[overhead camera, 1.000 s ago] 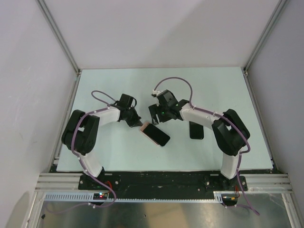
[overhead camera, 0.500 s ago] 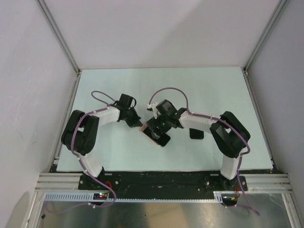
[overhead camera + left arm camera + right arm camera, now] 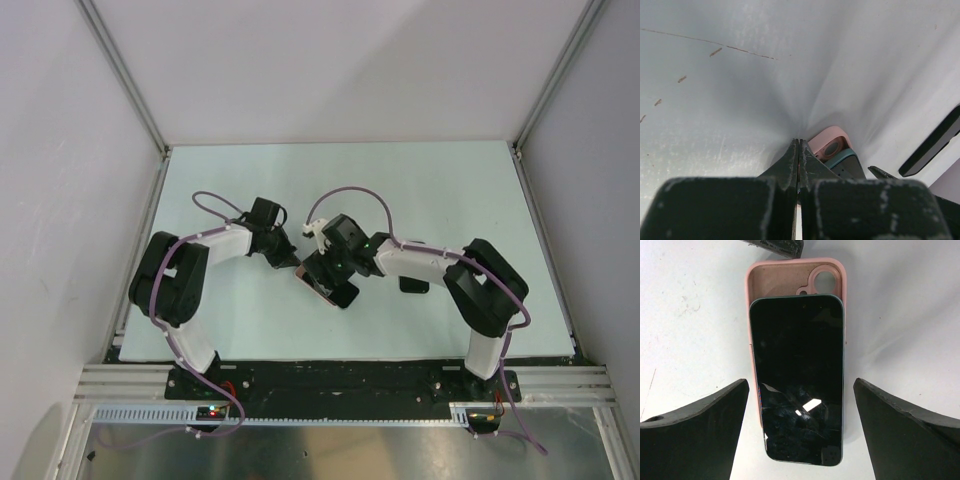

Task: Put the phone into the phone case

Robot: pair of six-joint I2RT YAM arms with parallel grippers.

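The phone (image 3: 796, 375), black screen with a teal rim, lies face up on the pink phone case (image 3: 790, 277). It sits shifted toward me, so the case's top end and camera hole stay uncovered. My right gripper (image 3: 800, 385) is open, with one finger on each side of the phone's lower half and not touching it. My left gripper (image 3: 798, 146) is shut, its tips down on the table right beside the case's camera corner (image 3: 832, 145). In the top view the phone (image 3: 338, 293) lies under the right gripper (image 3: 327, 277).
A flat black slab (image 3: 412, 284) lies on the table right of the phone, partly under my right forearm; it also shows in the left wrist view (image 3: 935, 145). White walls and metal posts enclose the pale table (image 3: 450, 190).
My right gripper has swung toward the near edge, from beside the phone's far end to straddling it. The left gripper and the case have stayed put.
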